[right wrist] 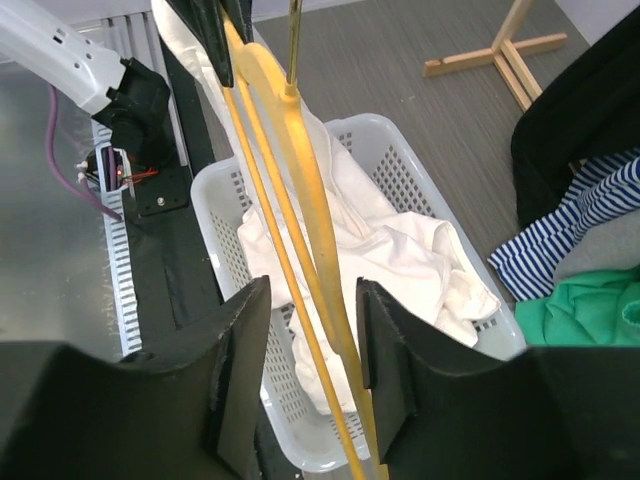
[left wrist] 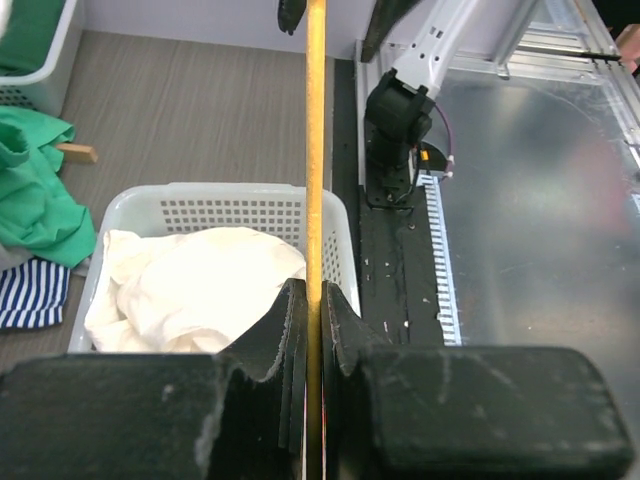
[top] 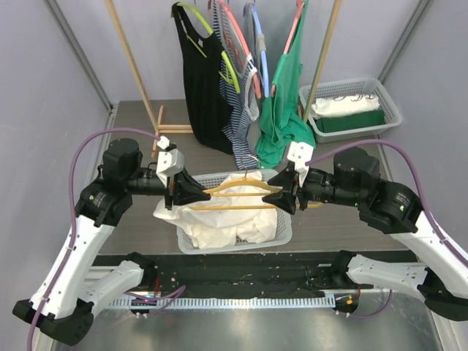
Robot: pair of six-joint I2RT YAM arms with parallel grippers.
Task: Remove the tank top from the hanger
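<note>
Over the white basket (top: 241,243) my left gripper (top: 178,194) pinches the yellow hanger (top: 234,196); my right gripper (top: 287,191) straddles its other end, jaws spread. The white tank top (top: 219,223) hangs from the hanger's left end into the basket. I judge it light and limp, best grabbed by a fold.

Grey basket (top: 392,108) sits beside wooden rack (top: 132,58).

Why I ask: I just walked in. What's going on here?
Both arms have a yellow hanger between them above a white basket. The left tool is shut on one end of its bar. The right tool has its jaws astride the other end, open, not clamped. The white tank top hangs down into the basket, apparently still on the hanger's left end.
</note>
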